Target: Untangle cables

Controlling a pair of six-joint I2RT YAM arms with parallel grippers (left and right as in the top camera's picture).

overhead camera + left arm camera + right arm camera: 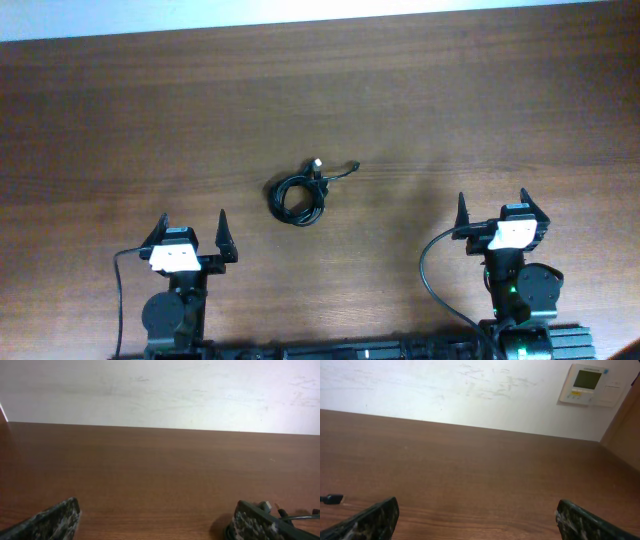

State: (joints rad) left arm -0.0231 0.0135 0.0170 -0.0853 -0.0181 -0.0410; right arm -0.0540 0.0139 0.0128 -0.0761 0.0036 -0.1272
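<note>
The cables (298,197) lie as a small knotted black bundle on the brown table, near the middle in the overhead view, with a pale plug tip and a black plug end sticking out to the upper right. My left gripper (192,227) is open and empty, below and left of the bundle. My right gripper (494,207) is open and empty, to the bundle's right. In the left wrist view, plug ends of the cables (272,506) peek over the right finger. In the right wrist view one black plug of the cables (332,499) shows at the left edge.
The wooden table (120,120) runs back to a white wall (160,390). A white wall controller (587,384) hangs at the upper right in the right wrist view. Thicker black arm wires (430,275) loop near the right arm's base.
</note>
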